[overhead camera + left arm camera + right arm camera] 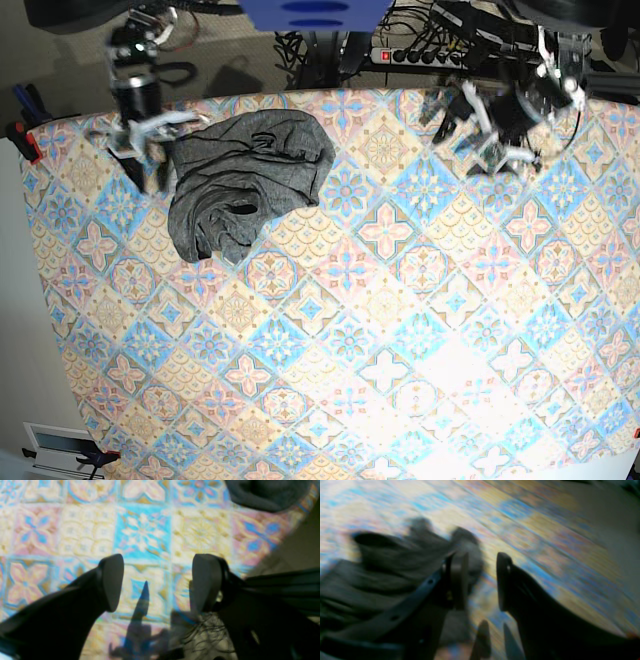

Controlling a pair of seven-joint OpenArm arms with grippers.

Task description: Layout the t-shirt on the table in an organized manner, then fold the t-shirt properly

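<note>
Grey t-shirt (245, 180) crumpled; right gripper (150, 160) beside it, jaws apart.

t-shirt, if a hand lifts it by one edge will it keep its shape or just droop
The t-shirt lies crumpled in soft folds, so it will likely droop and stretch out. It looks thin and probably light. On the table cloth it may drag rather than slide.

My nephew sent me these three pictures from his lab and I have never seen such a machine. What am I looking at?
It is a robot with two arms. One camera looks down on the table; the other two sit on the wrists, looking past each hand. A crumpled grey t-shirt lies on the patterned cloth. The left hand hangs open over bare cloth, holding nothing. The right hand is beside the shirt's edge with its fingers apart; that picture is blurred, but nothing seems to be held.
</note>
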